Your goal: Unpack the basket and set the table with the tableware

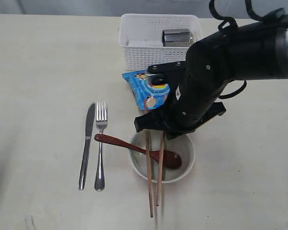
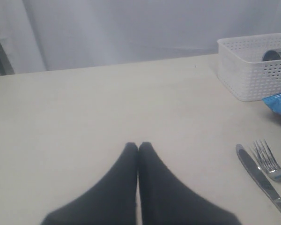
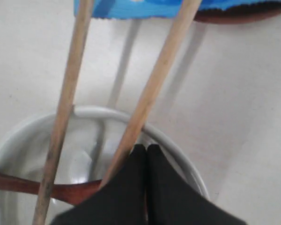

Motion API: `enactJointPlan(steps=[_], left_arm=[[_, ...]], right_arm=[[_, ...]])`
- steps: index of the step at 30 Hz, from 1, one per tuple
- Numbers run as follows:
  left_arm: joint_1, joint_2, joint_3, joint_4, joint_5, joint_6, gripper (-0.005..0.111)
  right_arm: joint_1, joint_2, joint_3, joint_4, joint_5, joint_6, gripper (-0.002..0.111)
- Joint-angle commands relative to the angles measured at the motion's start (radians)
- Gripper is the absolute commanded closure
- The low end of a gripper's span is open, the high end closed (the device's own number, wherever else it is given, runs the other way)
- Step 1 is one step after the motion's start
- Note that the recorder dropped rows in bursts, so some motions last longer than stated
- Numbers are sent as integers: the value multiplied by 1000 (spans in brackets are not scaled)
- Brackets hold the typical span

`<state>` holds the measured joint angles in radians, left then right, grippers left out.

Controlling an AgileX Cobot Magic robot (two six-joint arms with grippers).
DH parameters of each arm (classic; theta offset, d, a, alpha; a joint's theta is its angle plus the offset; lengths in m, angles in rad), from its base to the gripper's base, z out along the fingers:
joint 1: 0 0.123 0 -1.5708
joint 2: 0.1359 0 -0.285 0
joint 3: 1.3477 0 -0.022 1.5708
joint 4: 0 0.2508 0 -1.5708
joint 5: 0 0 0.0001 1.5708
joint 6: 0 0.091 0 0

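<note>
- We see the white plastic basket with lattice sides at the top of the exterior view, on the pale cream bench. A steel cup lies inside it.
- The steel knife and steel fork lie side by side, left of the off-white bowl.
- The dark red wooden spoon and two wooden chopsticks rest across the bowl.
- The left claw is pressed together over bare bench. The right claw is also pressed together, above the bowl rim.
</note>
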<state>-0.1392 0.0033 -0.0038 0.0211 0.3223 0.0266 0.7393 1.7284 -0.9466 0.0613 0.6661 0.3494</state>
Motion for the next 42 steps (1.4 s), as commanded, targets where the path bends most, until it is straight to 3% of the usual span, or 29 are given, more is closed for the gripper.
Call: enactJointPlan(steps=[1, 18, 34, 42], left_arm=[[1, -3, 4, 5, -2, 4, 107], [1, -3, 4, 5, -2, 4, 107], [1, -3, 4, 5, -2, 4, 107], [1, -3, 4, 5, -2, 4, 107]], right_arm=[[-1, 0, -7, -10, -36, -17, 109], [-1, 0, -9, 154, -22, -220, 109], [-1, -4, -9, 158, -1, -303, 109], [-1, -95, -182, 106, 215, -298, 109]])
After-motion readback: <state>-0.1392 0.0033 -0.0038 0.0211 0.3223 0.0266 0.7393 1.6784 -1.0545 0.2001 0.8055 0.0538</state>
